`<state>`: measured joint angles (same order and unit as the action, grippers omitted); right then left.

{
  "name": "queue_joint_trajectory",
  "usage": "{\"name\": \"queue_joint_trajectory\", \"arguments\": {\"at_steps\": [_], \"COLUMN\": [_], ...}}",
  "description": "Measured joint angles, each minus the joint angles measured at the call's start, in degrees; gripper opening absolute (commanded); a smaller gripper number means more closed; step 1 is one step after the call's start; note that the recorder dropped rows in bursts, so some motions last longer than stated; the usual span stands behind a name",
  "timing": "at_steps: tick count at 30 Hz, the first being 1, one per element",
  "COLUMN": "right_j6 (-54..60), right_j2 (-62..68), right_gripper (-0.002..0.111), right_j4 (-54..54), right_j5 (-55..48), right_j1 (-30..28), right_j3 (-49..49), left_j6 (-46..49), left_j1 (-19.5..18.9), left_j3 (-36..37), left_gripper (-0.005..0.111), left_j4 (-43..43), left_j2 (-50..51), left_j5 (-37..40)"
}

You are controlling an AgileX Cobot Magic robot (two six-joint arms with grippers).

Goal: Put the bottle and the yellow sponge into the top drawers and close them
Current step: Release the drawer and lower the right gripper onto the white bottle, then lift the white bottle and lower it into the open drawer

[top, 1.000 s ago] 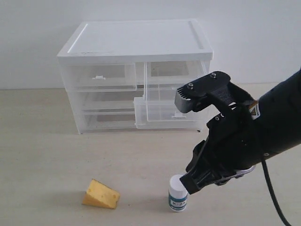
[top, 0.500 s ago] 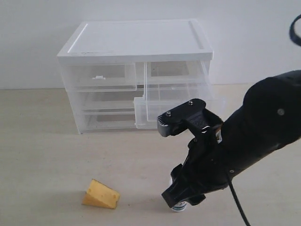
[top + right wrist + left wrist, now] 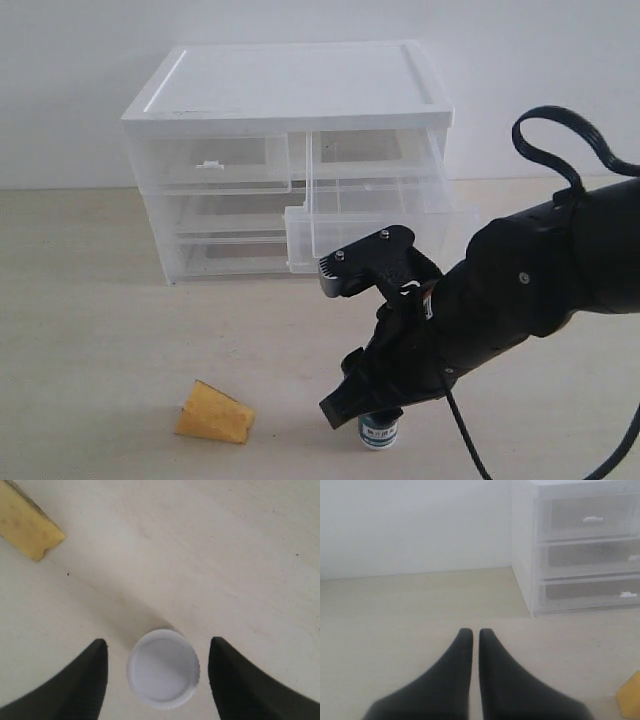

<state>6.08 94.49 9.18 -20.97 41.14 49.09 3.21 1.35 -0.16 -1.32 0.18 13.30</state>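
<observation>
The bottle (image 3: 379,432) stands upright on the table, and only its lower part shows below my right gripper (image 3: 362,406). In the right wrist view its white cap (image 3: 163,669) sits between the two fingers of the right gripper (image 3: 159,641), which is open with a gap on each side. The yellow sponge (image 3: 214,413) lies to the bottle's left, also visible as the yellow sponge (image 3: 27,522). The top right drawer (image 3: 380,228) is pulled out; the top left drawer (image 3: 215,165) is shut. My left gripper (image 3: 471,631) is shut and empty above the table.
The white-topped cabinet (image 3: 290,85) stands at the back of the table against a white wall. In the left wrist view the cabinet (image 3: 525,555) is ahead to one side and a corner of the sponge (image 3: 630,697) shows at the frame's edge.
My right arm has come down and leftward over the bottle, now covering its top in the exterior view. Sponge, drawers and bottle have not moved.
</observation>
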Motion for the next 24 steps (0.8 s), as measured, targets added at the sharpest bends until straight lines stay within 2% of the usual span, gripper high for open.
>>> {"name": "queue_joint_trajectory", "arguments": {"at_steps": [5, 7, 9, 13, 14, 18, 24], "right_j6": [-0.1, -0.1, -0.1, -0.1, -0.1, -0.1, 1.0], "right_j2": [1.1, 1.4, 1.5, 1.5, 1.5, 1.5, -3.1], "right_gripper": [0.052, 0.047, 0.036, 0.003, 0.000, 0.000, 0.000], "right_j4": [0.0, 0.0, 0.0, 0.0, 0.0, 0.0, 0.1], "right_j5": [0.1, 0.0, -0.1, -0.1, -0.2, -1.0, -7.5], "right_j1": [0.0, 0.0, 0.0, 0.0, 0.0, 0.0, 0.0], "right_j3": [0.0, 0.0, 0.0, 0.0, 0.0, 0.1, 2.0], "left_j6": [0.0, 0.0, 0.0, 0.0, 0.0, 0.0, 0.0], "left_j1": [0.0, 0.0, 0.0, 0.0, 0.0, 0.0, 0.0], "left_j3": [0.0, 0.0, 0.0, 0.0, 0.0, 0.0, 0.0], "left_gripper": [0.004, 0.004, 0.004, 0.004, 0.004, 0.004, 0.004], "left_j4": [0.0, 0.0, 0.0, 0.0, 0.0, 0.0, 0.0], "left_j2": [0.0, 0.0, 0.0, 0.0, 0.0, 0.0, 0.0], "left_j5": [0.0, 0.0, 0.0, 0.0, 0.0, 0.0, 0.0]}}
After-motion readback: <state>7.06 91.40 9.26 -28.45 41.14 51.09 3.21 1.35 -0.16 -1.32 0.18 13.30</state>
